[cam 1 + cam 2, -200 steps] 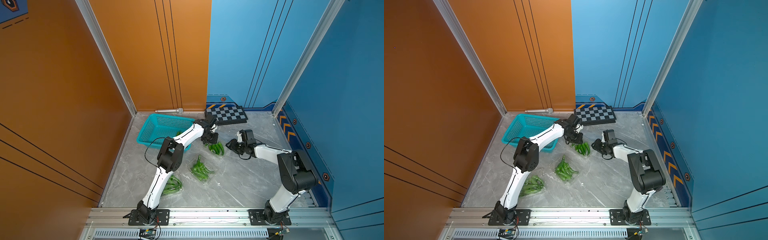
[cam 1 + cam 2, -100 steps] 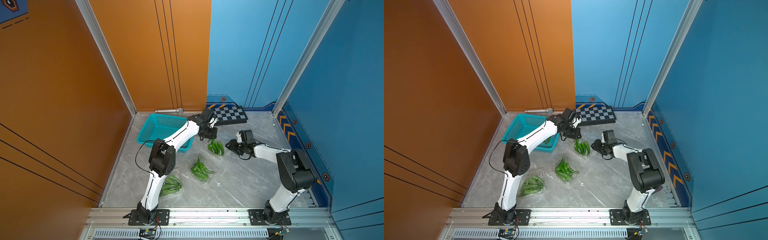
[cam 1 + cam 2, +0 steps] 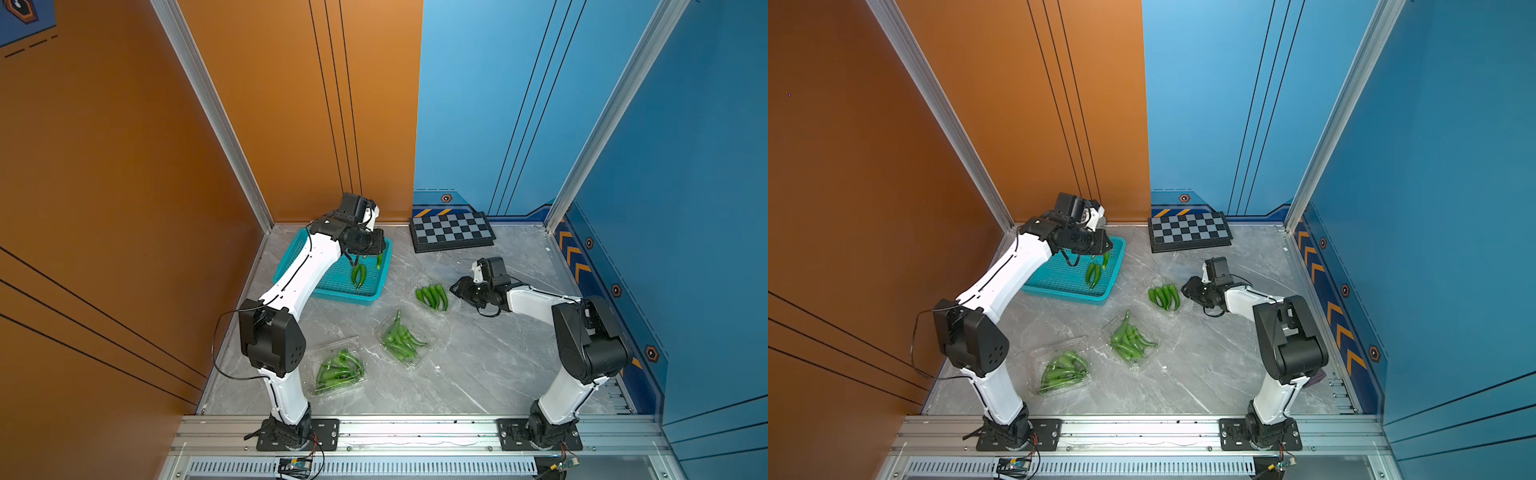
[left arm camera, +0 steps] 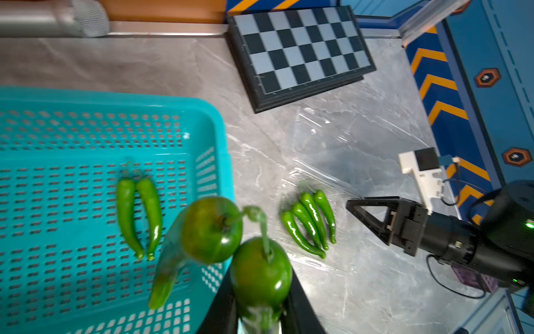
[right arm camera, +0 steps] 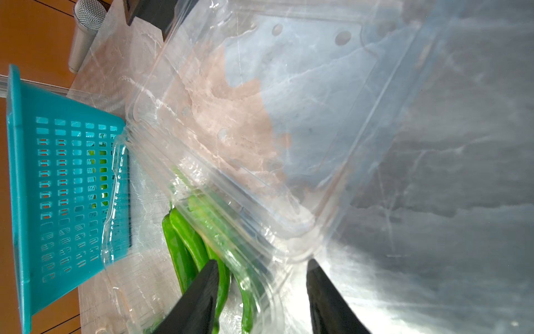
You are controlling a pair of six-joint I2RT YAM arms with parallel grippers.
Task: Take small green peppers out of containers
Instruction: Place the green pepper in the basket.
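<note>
Swung away from the open container since a second ago, the left arm now hangs over the teal basket at 10 o'clock of the table. It carries two small green peppers, and the left gripper has its fingers drawn narrow and clamped on them. They look light, glossy and likely slippery, stiff enough to keep their curve yet easy to bruise. I judge the mid-body the safest hold, since the thin stems would slide or snap. Two more lie flat inside the basket. A few remain in the open container at 1 o'clock, while a second container near the middle and a third container at 7 o'clock look full. Such thin clear plastic will probably flex and skate, so it wants pinning. At 3 o'clock of the open container the right gripper has its fingers apart astride the rim, gripping nothing as far as I can see
</note>
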